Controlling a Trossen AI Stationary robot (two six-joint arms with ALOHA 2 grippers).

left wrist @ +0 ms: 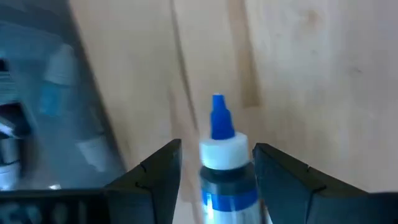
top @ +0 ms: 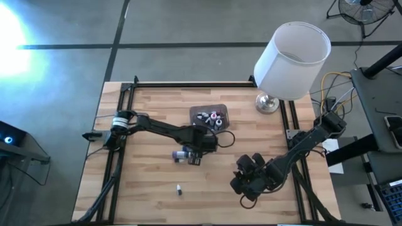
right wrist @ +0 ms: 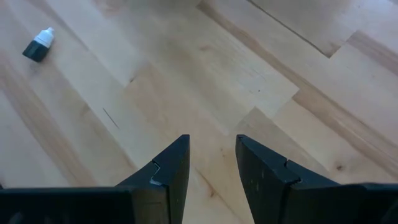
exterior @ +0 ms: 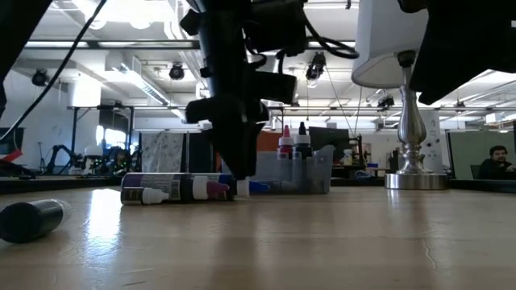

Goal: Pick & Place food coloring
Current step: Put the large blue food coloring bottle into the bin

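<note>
My left gripper (top: 200,149) is open and down at the table, just near of the grey translucent tub (top: 210,108). A food-coloring bottle with a white cap and blue tip (left wrist: 219,144) lies between its fingers; its tip also shows in the low view (exterior: 255,187). Two more bottles (top: 182,154) lie on the table just left of the gripper. Several stand in the tub (exterior: 292,145). One small dark bottle with a white cap (top: 179,189) lies alone near the front edge; it also shows in the right wrist view (right wrist: 38,45). My right gripper (top: 247,182) is open and empty at the near right.
A table lamp with a white shade (top: 292,59) stands at the far right corner on a silver base (top: 268,103). Black rails (top: 119,125) run along the table's left and right sides. Bare wood lies between the two grippers.
</note>
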